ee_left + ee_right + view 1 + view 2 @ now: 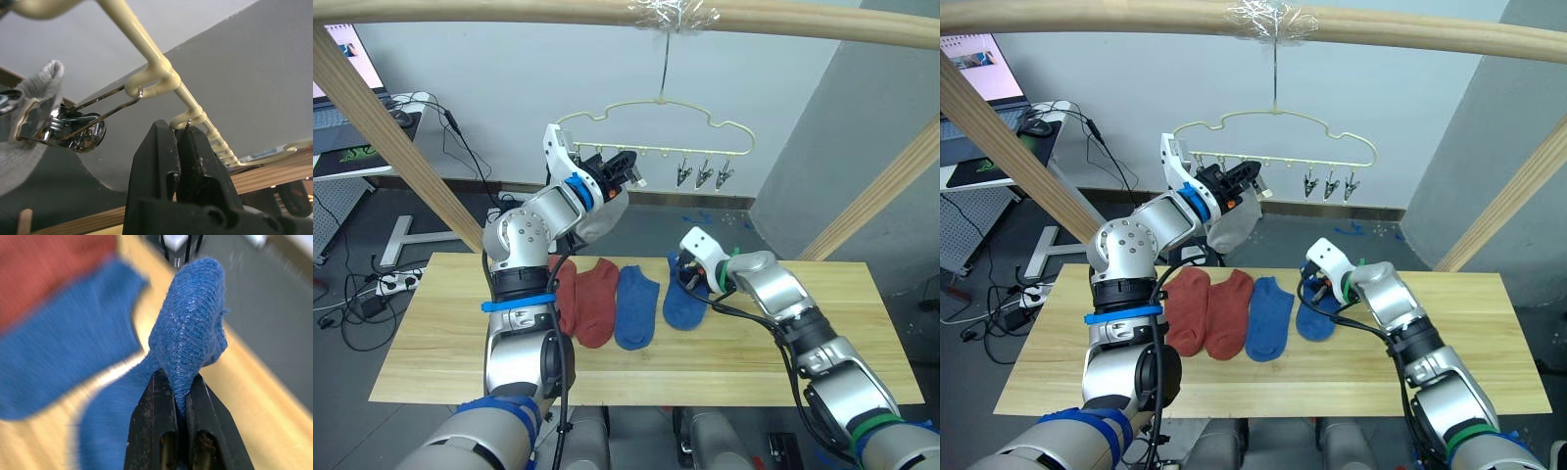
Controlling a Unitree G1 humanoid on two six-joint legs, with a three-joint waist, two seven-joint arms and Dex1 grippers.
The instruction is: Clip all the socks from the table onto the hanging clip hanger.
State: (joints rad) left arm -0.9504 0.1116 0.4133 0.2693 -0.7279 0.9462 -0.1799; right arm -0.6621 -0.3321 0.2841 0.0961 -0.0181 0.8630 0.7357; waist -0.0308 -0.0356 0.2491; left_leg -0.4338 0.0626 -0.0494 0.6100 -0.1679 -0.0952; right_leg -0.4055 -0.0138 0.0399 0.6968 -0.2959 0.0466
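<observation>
Pinching a blue sock point(685, 299) at mid-frame, the right tool point(693, 281) has its fingers closed on the cloth, lifting one end off the bench point(822, 333).
Upper centre, the left tool point(628, 173) is shut on a clip of the hanger point(658, 125), a grey sock point(599, 217) hanging beside it; two red socks point(587, 299) and another blue sock point(636, 305) lie flat left of the pinched one.

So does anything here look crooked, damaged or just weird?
Nothing looks damaged. The clip hanger hangs level, a grey sock clipped on. Two red and one blue sock lie flat on the table. The other blue sock is bunched, pinched by the right tool.
</observation>
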